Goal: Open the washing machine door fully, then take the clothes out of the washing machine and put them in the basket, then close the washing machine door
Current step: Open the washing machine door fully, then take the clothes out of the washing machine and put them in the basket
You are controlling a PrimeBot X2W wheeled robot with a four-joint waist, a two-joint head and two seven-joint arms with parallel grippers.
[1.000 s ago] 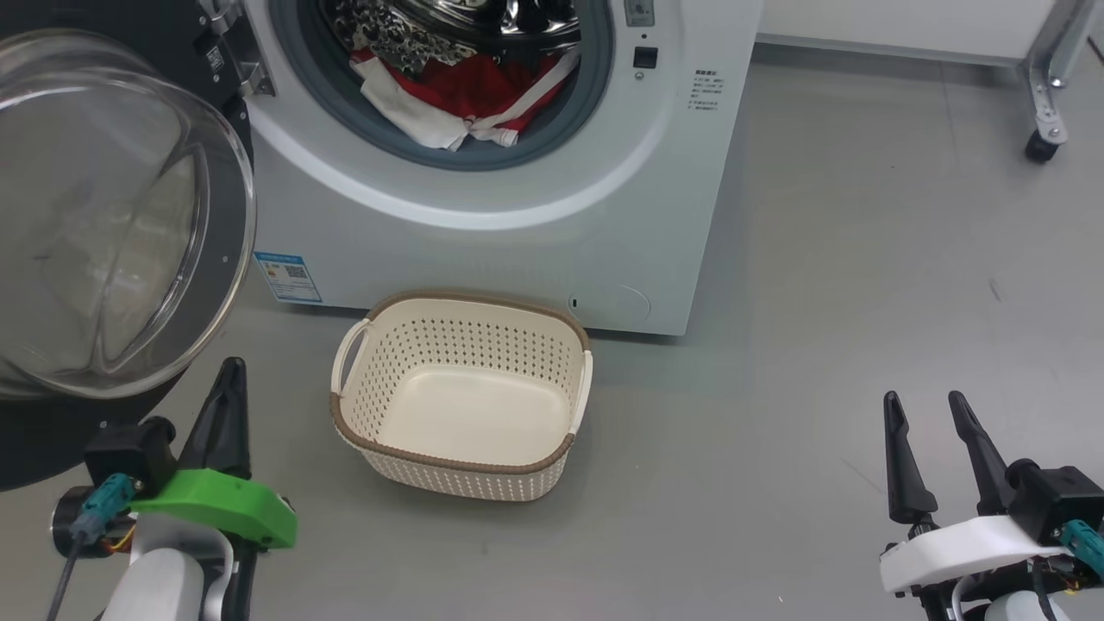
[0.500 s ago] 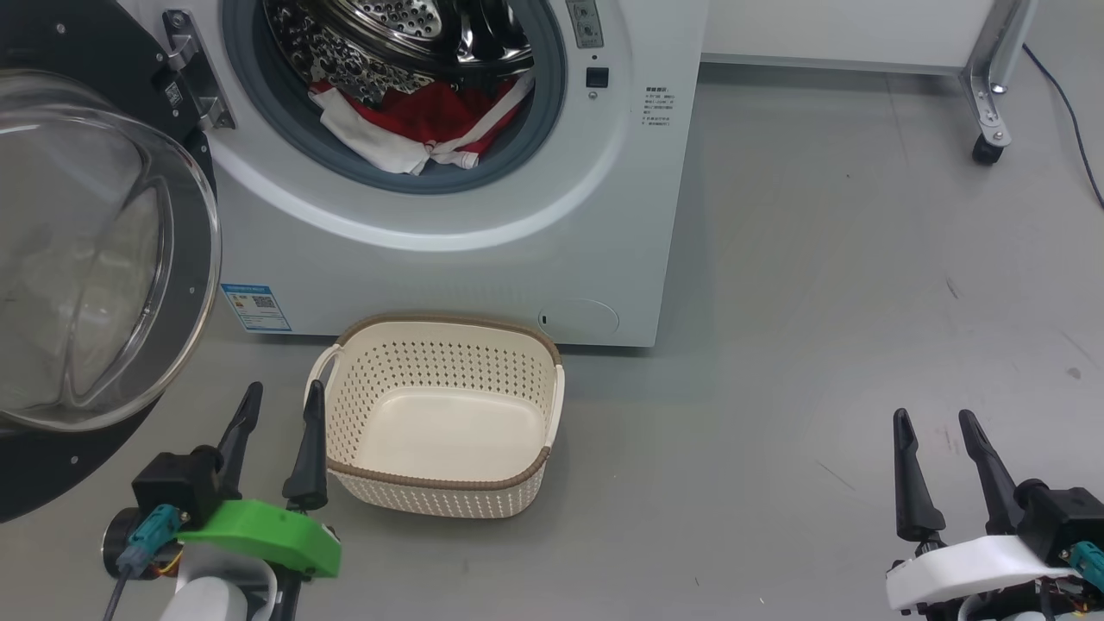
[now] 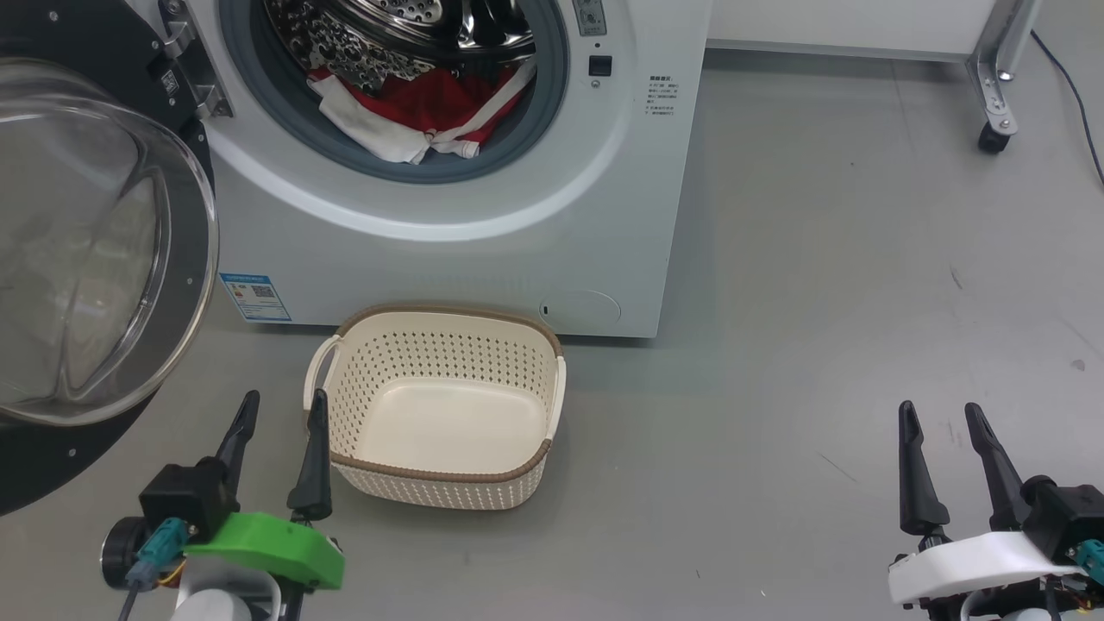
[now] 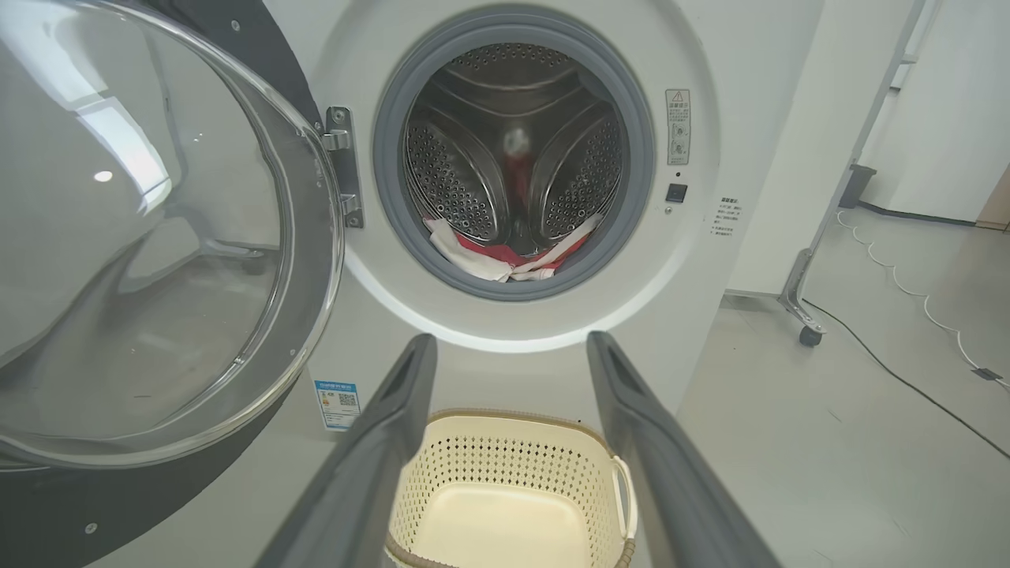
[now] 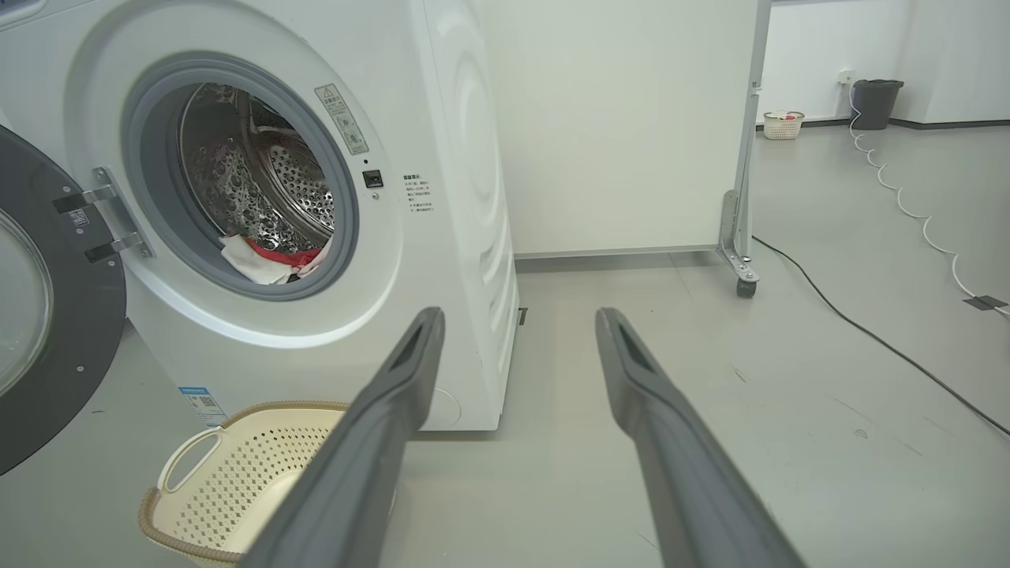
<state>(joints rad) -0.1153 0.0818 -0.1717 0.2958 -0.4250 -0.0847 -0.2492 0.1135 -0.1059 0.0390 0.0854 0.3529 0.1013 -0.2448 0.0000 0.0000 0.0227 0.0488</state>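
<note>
Machine (image 3: 483,250) mouth exposed; door (image 3: 86,250) swung wide to the left, so I judge step one done. Basket (image 3: 448,312) sits empty on the floor, just in front of the machine and below the mouth. Clothes (image 3: 414,108) heaped at the drum's front lip. Left gripper (image 3: 285,401) spread and empty beside the basket's left end. Right gripper (image 3: 938,410) spread and empty, well apart. Next: lift the left arm to the mouth and pinch the fabric.

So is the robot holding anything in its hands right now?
No, nothing. The left gripper and right gripper are open and empty; the clothes lie in the washing machine.
</note>
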